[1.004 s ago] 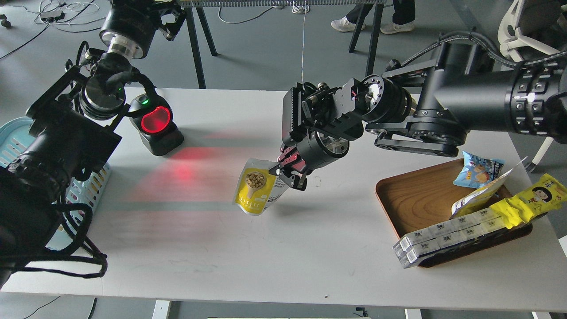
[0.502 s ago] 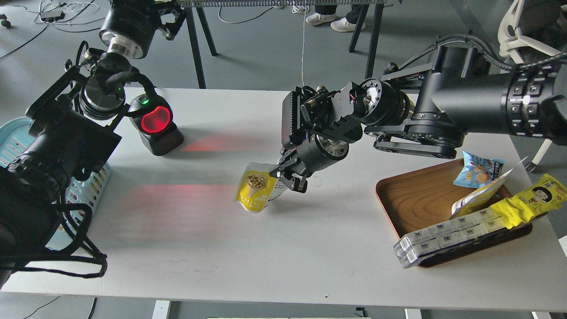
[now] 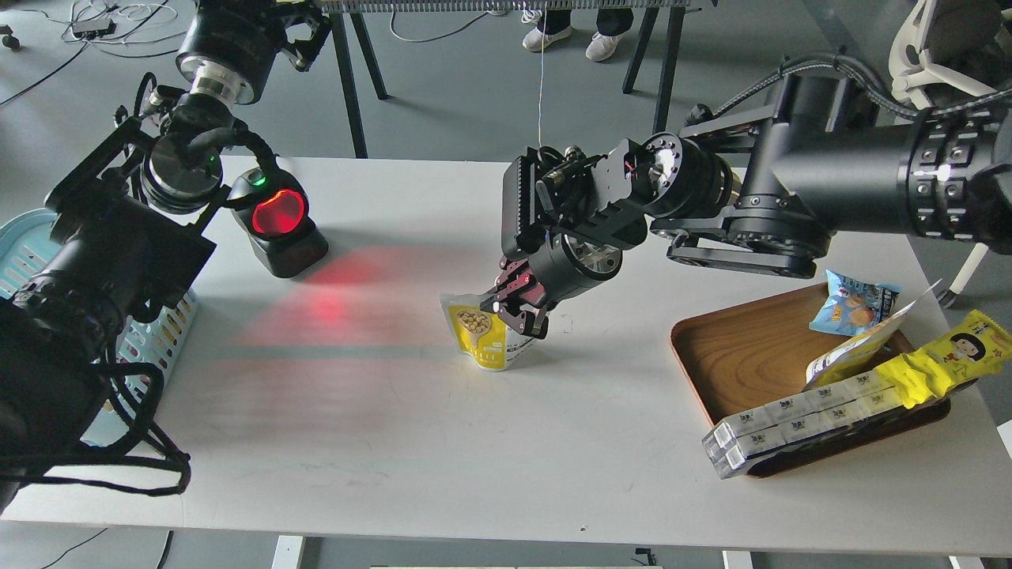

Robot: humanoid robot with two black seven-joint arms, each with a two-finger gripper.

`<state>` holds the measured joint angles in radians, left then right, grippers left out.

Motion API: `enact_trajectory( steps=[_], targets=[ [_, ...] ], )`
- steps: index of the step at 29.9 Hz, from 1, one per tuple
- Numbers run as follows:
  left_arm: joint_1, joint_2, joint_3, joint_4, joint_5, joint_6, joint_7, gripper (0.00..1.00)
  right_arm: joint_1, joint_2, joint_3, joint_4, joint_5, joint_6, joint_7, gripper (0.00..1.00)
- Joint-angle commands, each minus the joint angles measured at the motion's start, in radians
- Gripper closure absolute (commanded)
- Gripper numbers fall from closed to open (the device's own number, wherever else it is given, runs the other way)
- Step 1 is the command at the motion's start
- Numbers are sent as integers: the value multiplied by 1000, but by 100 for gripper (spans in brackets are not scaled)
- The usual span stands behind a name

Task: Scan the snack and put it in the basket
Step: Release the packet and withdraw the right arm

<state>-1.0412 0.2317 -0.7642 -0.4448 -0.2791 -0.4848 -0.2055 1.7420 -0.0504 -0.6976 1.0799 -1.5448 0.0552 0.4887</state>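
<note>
The snack [image 3: 484,338] is a small yellow-and-white pouch with a round picture of tan nuts, near the middle of the table. My right gripper [image 3: 515,307] is starting to open at its top right corner, and the pouch is about upright, its bottom at or just above the tabletop. The light blue basket [image 3: 22,241] stands at the table's left edge, mostly hidden behind my left arm. My left arm rises to the top left; its far end [image 3: 296,32] is dark and its fingers cannot be told apart.
A black scanner [image 3: 277,223] with a red glowing window stands at the back left and throws red light on the table. A brown wooden tray [image 3: 743,356] at the right holds a blue bag [image 3: 854,304], a yellow wrapper [image 3: 945,359] and white boxes [image 3: 791,427].
The pouch swung from tilted leftward to about upright and shifted a little to the right while my right gripper stayed in place. The red glow on the table stayed in about the same place. The left arm has not moved.
</note>
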Motion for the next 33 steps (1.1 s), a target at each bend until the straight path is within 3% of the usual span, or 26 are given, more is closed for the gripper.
enact_trajectory(
  steps=[1,3,12,18,25,33],
  targets=[
    [0,0,0,0,0,0,0,0,1,-6,4,6,0,0,0,79],
    [0,0,0,0,0,0,0,0,4,-9,7,11,2,-1,0,71],
    [-2,1,3,-2,1,5,8,0,88,-100,23,103,116,5,0,6],
    [-17,15,75,-2,1,12,14,0,114,-202,82,112,173,11,0,4],
    [-72,34,135,-8,30,12,15,0,100,-394,222,111,267,126,0,3],
    [-178,149,209,-31,247,-4,5,1,-71,-634,378,68,520,138,0,3]
  ],
)
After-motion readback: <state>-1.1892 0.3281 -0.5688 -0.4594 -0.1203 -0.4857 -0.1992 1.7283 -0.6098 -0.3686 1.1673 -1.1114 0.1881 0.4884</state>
